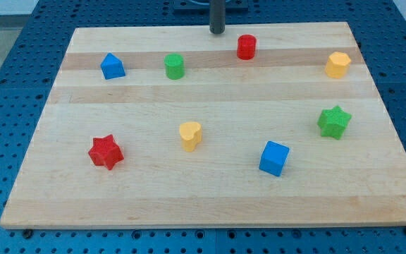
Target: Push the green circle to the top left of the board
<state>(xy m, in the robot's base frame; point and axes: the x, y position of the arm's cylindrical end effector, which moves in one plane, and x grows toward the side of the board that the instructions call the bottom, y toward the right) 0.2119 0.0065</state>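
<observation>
The green circle (pixel 175 66) is a short green cylinder standing in the upper left part of the wooden board (pixel 210 190). A blue triangle-like block (pixel 112 66) stands just to its left. My tip (pixel 217 31) is the lower end of a dark rod at the board's top edge, up and to the right of the green circle, apart from it. A red cylinder (pixel 247 47) stands just right of the tip.
A yellow hexagon-like block (pixel 337 65) is at the upper right. A green star (pixel 334 122) is at the right. A blue cube (pixel 274 158), a yellow heart (pixel 190 135) and a red star (pixel 106 152) lie across the lower half.
</observation>
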